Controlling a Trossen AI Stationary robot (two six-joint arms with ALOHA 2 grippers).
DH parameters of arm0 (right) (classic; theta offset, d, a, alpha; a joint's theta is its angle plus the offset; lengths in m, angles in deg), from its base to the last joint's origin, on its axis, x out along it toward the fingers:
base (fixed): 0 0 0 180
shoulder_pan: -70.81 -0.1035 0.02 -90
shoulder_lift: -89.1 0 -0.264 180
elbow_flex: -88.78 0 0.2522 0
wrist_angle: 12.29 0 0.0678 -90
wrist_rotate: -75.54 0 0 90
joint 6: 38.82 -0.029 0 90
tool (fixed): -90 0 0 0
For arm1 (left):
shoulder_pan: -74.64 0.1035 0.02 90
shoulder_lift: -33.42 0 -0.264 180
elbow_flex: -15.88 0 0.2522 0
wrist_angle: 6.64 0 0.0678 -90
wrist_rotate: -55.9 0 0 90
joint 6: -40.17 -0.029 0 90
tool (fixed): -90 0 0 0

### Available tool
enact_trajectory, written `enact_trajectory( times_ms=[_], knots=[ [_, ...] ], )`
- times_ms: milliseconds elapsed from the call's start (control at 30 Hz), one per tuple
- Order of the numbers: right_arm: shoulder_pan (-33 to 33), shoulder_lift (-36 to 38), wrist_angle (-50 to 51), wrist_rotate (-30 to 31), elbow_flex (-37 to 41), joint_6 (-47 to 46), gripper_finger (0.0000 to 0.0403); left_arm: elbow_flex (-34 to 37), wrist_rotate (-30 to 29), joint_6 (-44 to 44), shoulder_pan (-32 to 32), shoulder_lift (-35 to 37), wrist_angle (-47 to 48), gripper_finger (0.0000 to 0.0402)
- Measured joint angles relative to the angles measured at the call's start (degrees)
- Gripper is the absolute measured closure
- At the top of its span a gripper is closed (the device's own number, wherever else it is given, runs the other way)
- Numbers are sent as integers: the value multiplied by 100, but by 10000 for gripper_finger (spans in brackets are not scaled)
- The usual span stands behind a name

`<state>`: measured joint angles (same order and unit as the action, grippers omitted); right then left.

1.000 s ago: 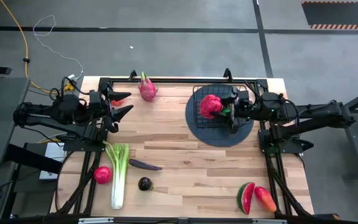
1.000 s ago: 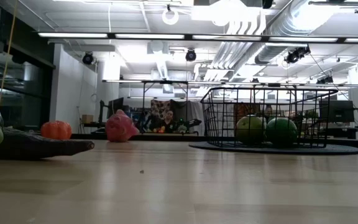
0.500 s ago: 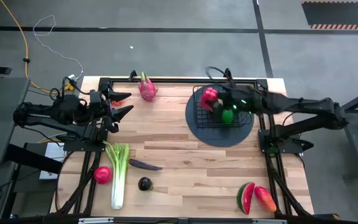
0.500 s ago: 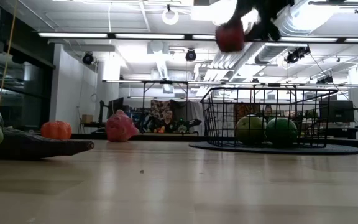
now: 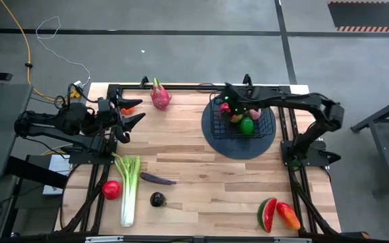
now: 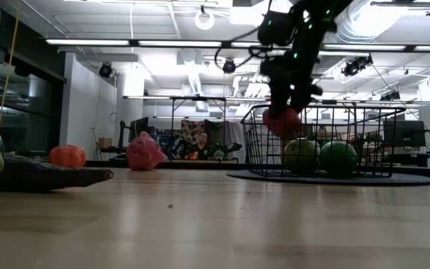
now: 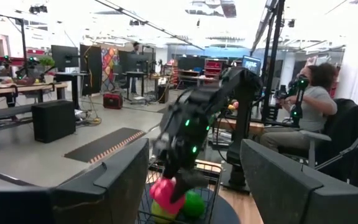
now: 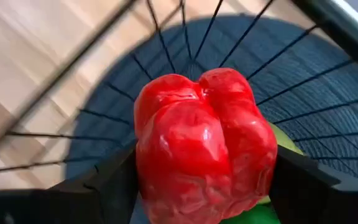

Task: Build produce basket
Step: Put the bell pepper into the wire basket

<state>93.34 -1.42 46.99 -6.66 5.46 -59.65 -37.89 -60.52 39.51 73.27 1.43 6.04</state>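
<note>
The right gripper (image 6: 284,119) hides the top of the pepper (image 8: 205,146) in the low view. Below it, basket (image 6: 321,142) wires cross two green fruits (image 6: 301,156). The wrist view cuts off the pepper's lower end and blurs the wires around it.

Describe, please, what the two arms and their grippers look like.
Both arms are dark, jointed and slim, with black cables along them. The right gripper sits below a wrist lit by small green lights; its fingers are broad dark pads. The left gripper has pointed dark fingers.
</note>
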Motion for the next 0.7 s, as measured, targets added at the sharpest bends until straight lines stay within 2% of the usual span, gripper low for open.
enact_trajectory(
  times_ms=[300, 700],
  knots=[
    [-4, -630, -57, -5, 4, 753, 119, 0, 0, 0, 0, 0, 0, 161],
    [0, -659, -207, -1, 7, 1923, 118, 1, 2, -1, 0, 0, -3, 161]
  ],
)
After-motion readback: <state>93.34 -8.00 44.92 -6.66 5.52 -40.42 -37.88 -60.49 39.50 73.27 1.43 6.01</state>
